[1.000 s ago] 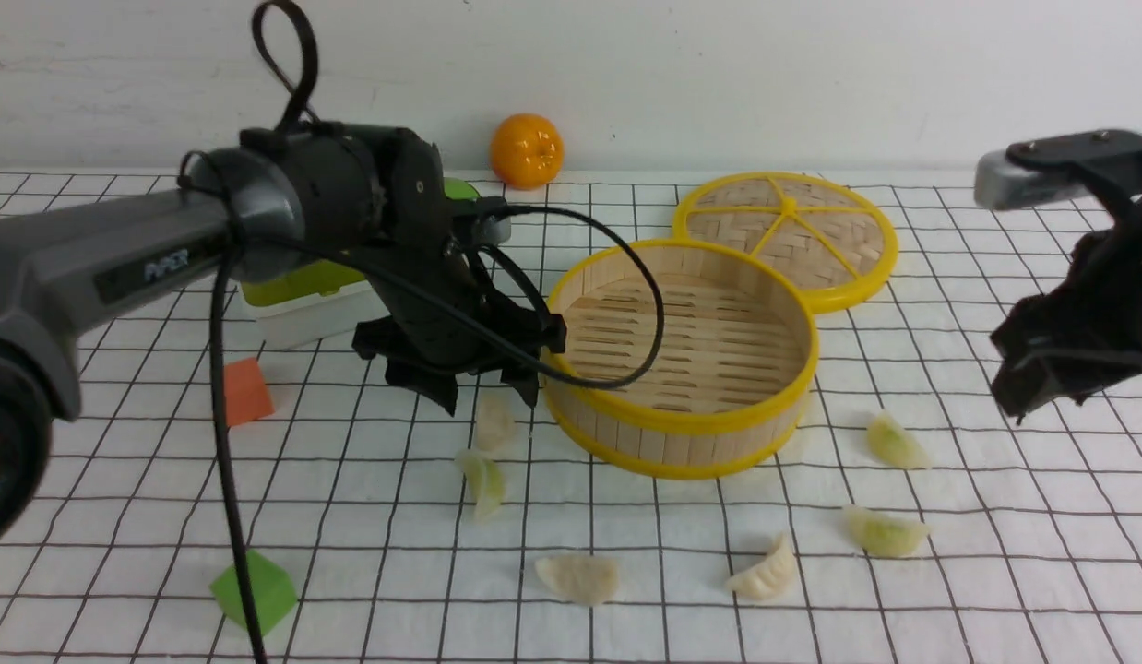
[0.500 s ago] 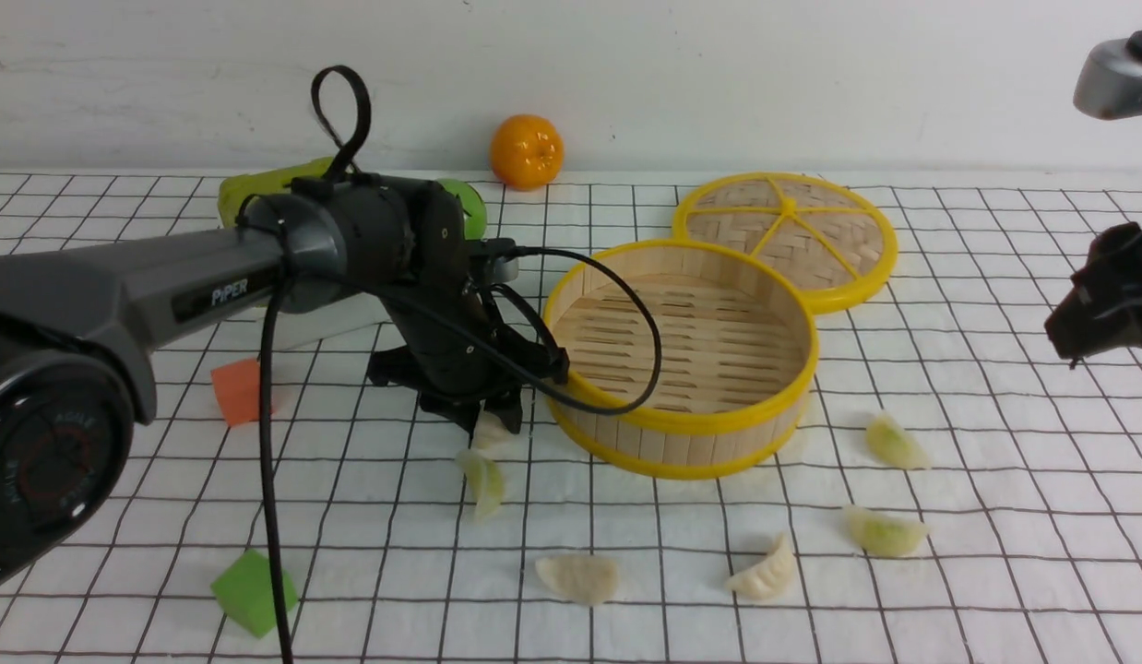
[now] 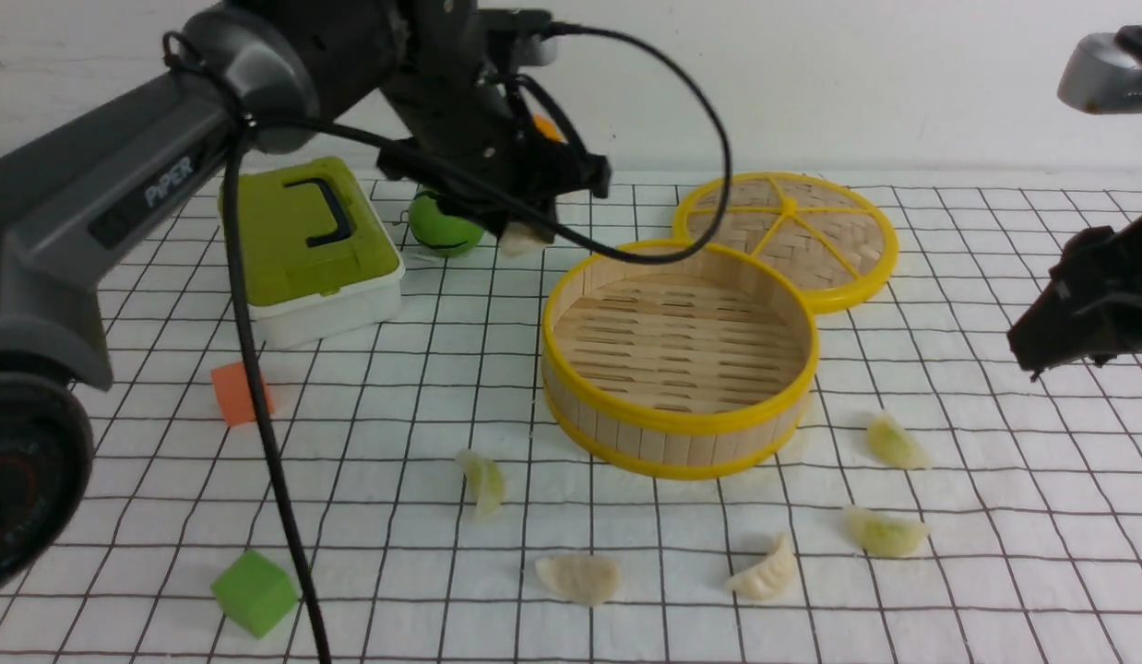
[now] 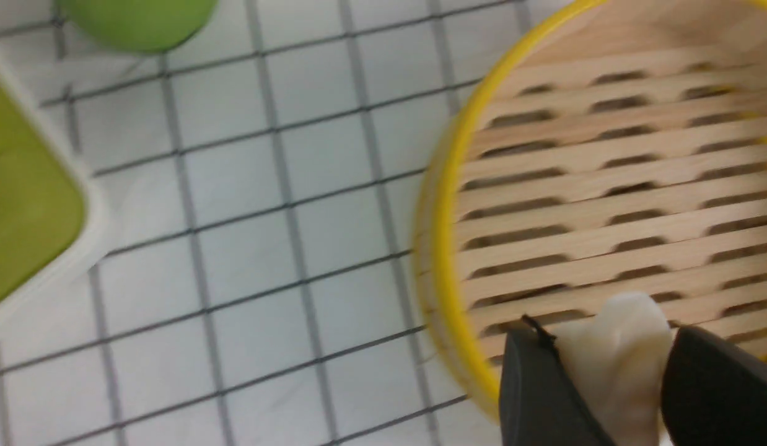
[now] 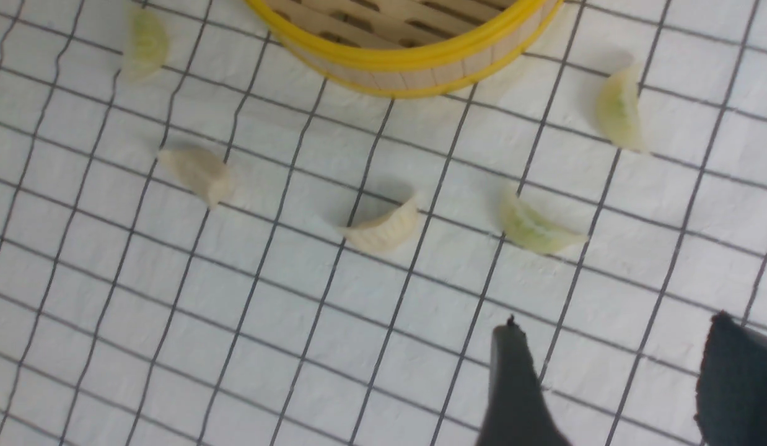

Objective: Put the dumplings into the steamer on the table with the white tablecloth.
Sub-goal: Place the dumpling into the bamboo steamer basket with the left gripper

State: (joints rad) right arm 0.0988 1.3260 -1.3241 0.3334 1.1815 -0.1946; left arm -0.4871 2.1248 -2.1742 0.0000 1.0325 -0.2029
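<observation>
**A:** Anything new in this last second?

**B:** Plenty on the left. Left gripper (image 3: 520, 229) was spread wide and low over the white tablecloth (image 3: 396, 415), just beside the steamer (image 3: 682, 429). Then pinched in. Now raised high, clamped on a cream dumpling (image 4: 613, 347).

**A:** Held where?

**B:** Off the cloth, up by the steamer's far left rim. Seen from the left wrist, just over the slats inside that rim. Not yet let go.

**A:** And the right gripper (image 5: 625, 378)?

**B:** Drawn back to the right since then. Jaws apart, nothing between them, hanging above the cloth.

**A:** Other dumplings?

**B:** Five on the cloth, none shifted. Green dumpling (image 3: 483, 481) at the steamer's front left. Second cream dumpling (image 3: 578, 578) and third cream dumpling (image 3: 765, 572) nearest the robot. Two more green at front right: nearer green dumpling (image 3: 885, 532) and farther green dumpling (image 3: 896, 443). Steamer bare inside.

**A:** Meaning for the task?

**B:** First of six picked, probably about to go in. Likely needs a little more travel toward the middle, then a release. Five pickups left after that.
</observation>
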